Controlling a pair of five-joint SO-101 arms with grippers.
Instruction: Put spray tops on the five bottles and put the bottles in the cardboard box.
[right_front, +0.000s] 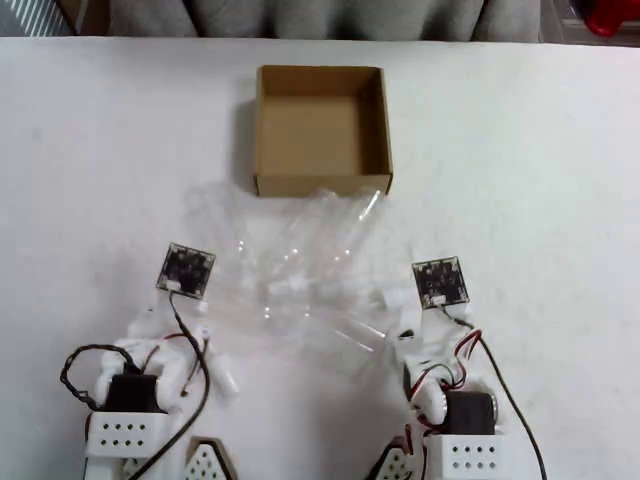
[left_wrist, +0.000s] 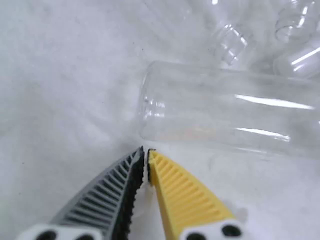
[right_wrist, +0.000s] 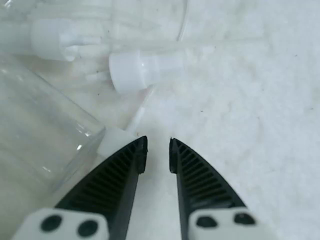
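Bright, even overhead light washes the white tabletop (right_front: 520, 150), leaving faint soft shadow beside the cardboard box (right_front: 320, 130) and glare streaks along the clear bottle (left_wrist: 230, 112).

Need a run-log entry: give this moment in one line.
cardboard box: no bottles | bottles: lying down | spray tops: loose | left gripper: shut | right gripper: open

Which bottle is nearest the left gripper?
The clear bottle lying on its side just ahead of the left gripper; the other bottles lie farther off behind it.
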